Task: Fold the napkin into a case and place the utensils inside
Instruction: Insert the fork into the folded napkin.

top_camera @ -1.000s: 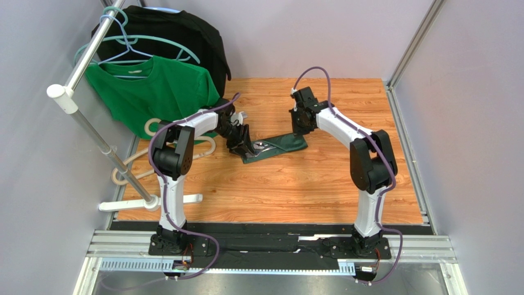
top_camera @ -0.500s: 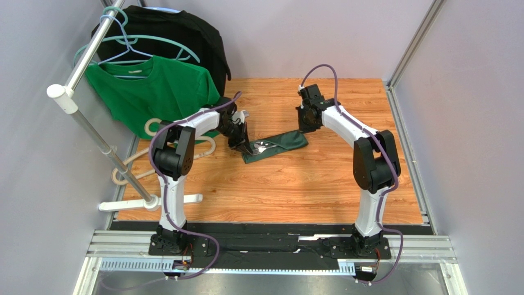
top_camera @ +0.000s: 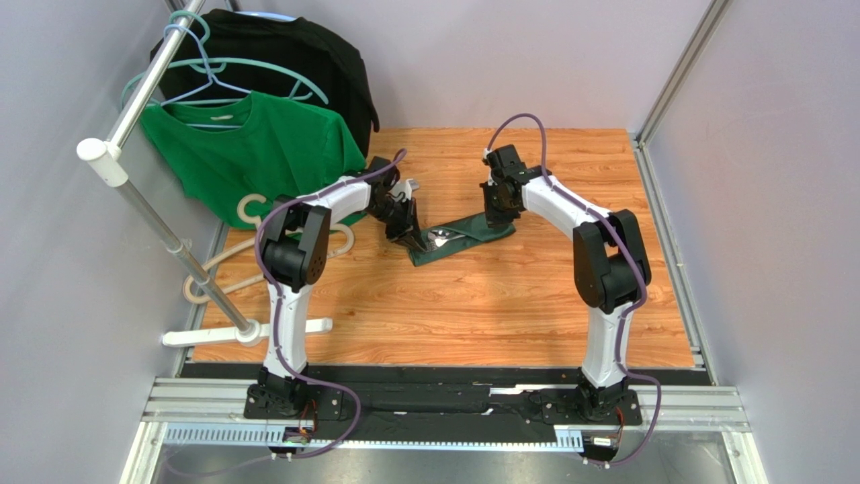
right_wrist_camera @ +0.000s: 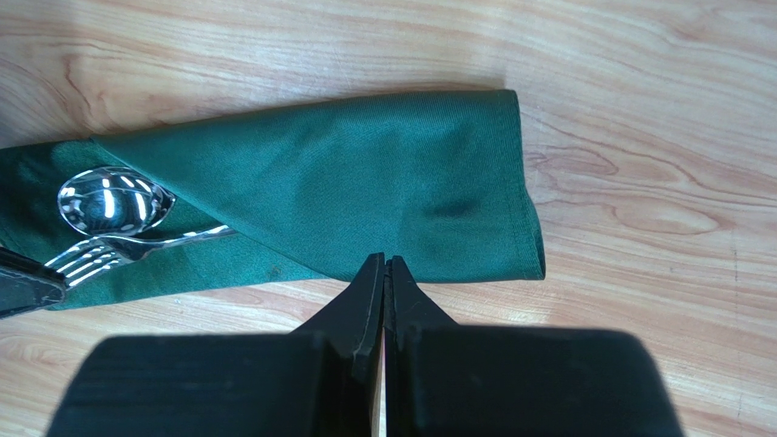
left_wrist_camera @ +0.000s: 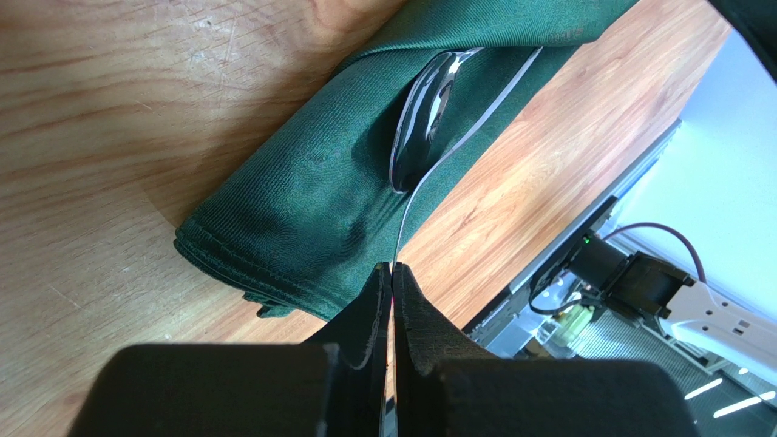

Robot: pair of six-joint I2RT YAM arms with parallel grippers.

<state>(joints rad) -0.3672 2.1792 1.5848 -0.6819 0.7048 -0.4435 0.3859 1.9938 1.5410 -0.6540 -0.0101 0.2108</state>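
The dark green napkin lies folded as a narrow case (top_camera: 472, 232) (right_wrist_camera: 365, 191) (left_wrist_camera: 301, 191) on the wooden table (top_camera: 485, 313). A spoon (right_wrist_camera: 114, 202) (left_wrist_camera: 421, 114) and a fork (right_wrist_camera: 109, 253) stick out of its left opening, their handles tucked under the diagonal fold. My left gripper (top_camera: 415, 235) (left_wrist_camera: 392, 267) is at the case's left end, shut on a thin metal edge that looks like the fork's tip. My right gripper (top_camera: 497, 214) (right_wrist_camera: 385, 262) is shut and empty, over the near edge of the case toward its right end.
A bright green T-shirt (top_camera: 252, 151) and a black garment (top_camera: 293, 55) hang on a metal rack (top_camera: 151, 222) at the back left. Pale hangers (top_camera: 242, 257) lie on the table's left side. A metal rail (top_camera: 666, 232) runs along the right edge.
My left gripper has moved a little right and back, and the case with the utensils has shifted right with it. My right gripper swung out and came back to the case's right end.
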